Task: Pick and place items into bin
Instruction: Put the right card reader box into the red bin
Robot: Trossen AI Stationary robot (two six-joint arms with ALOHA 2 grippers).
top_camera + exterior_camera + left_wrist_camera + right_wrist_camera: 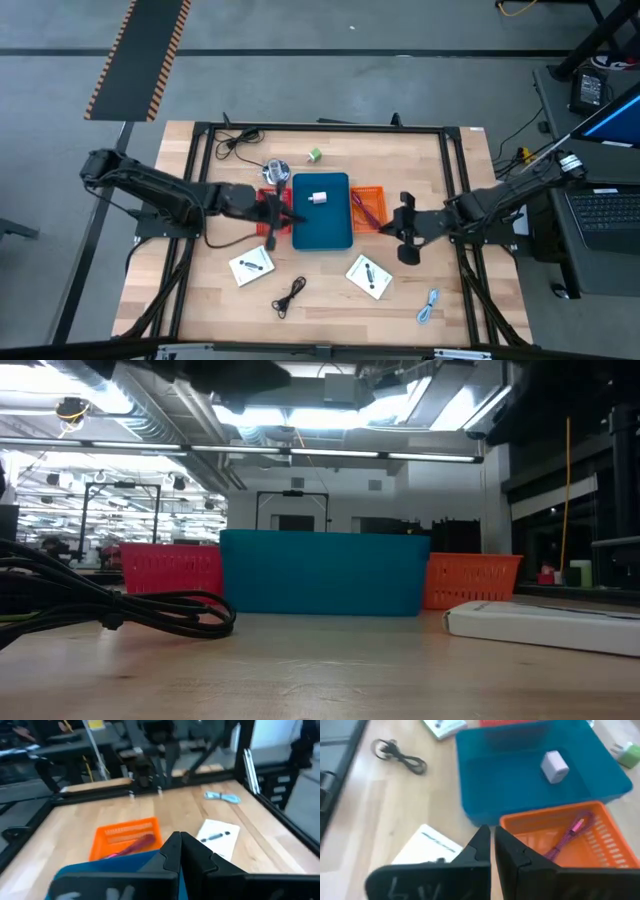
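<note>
Even overhead light, soft shadows; ceiling glare in low view; both wrist views blurred, esp. foreground.

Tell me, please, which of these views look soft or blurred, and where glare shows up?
High view: evenly lit, table sharp. Low view: ceiling lights glare brightly; black cable up close is soft, teal bin clearer. Left wrist view: blurred throughout, left gripper included. Right wrist view: soft, pale block fuzzy in the bin.

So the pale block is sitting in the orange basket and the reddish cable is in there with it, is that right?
Not quite. The pale block lies in the teal bin, not the orange basket. The reddish cable is indeed in the orange basket, alone. The right wrist view shows both clearly, and the high view agrees.
</note>
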